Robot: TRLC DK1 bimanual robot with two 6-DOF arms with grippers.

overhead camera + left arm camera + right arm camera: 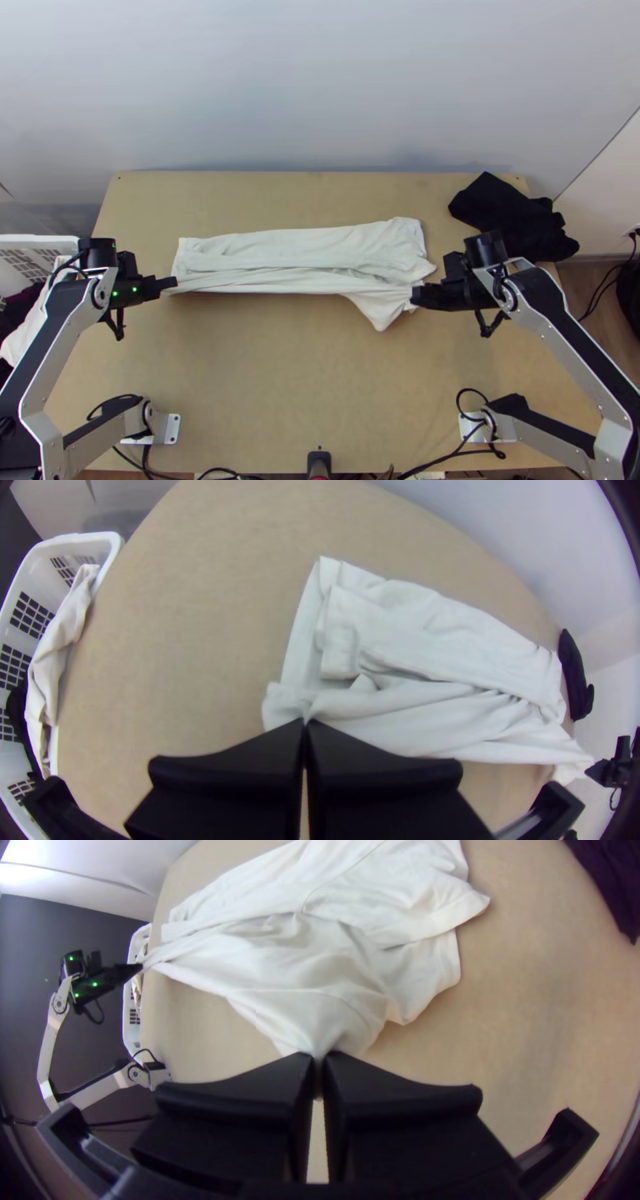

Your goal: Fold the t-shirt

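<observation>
In the top view, the white t-shirt point(296, 244) lies as a long strip of uneven layers across the middle of the frame, on the table point(280, 384); the left gripper point(170, 284) is clenched on its lower left corner, the right gripper point(416, 298) on its cloth at the lower right end; a dark cloth point(512, 216) sits bunched at upper right, over the table's edge, apart from the shirt; a white basket point(36, 238) stands at the left edge, holding a pale cloth point(50, 660); black cables point(480, 453) trail along the bottom.
</observation>
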